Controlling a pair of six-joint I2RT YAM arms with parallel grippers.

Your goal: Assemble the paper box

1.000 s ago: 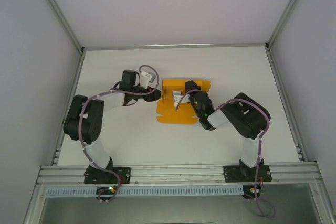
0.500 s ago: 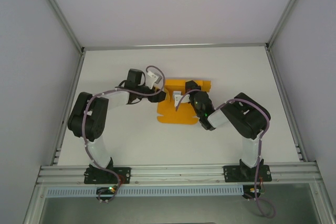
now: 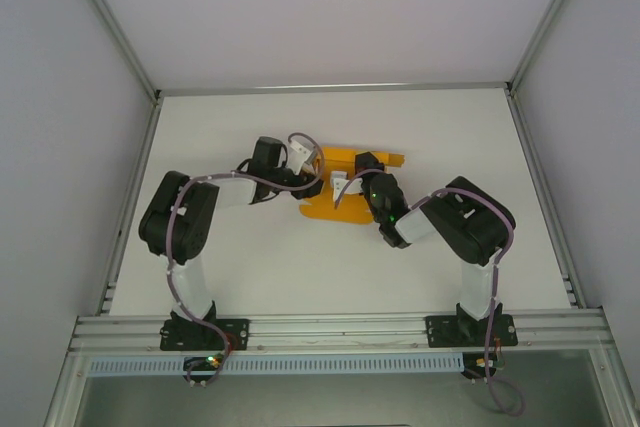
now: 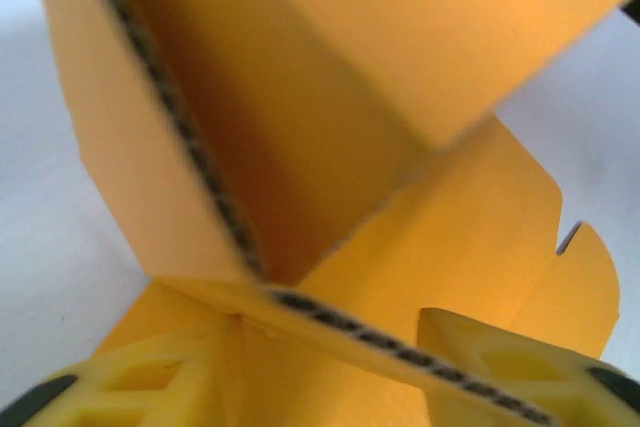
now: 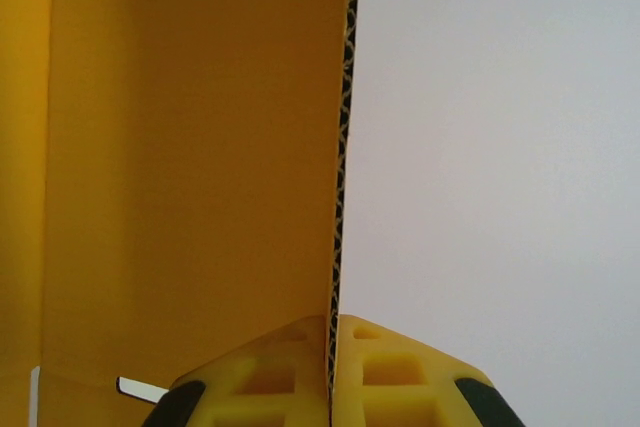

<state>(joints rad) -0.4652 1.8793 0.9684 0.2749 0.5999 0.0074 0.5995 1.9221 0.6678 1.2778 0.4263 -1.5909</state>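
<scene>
**Orange Card Half-Folded Between Two Arms**

The paper box (image 3: 330, 211) lay near the middle of the white table (image 3: 300, 127), a partly folded sheet of bright orange corrugated card with panels raised off the surface. The left gripper (image 3: 312, 185) met it at the 9 o'clock edge. In the left wrist view its yellow fingers (image 4: 500, 367) stood apart, with a fluted card edge (image 4: 400, 347) running across the gap between them. The blur made it hard to say whether either finger touched the card. The right gripper (image 3: 342, 187) reached in from 4 o'clock. Its wrist view showed the fingers (image 5: 390, 367) pinched together on the edge of an upright panel (image 5: 190, 147).
</scene>
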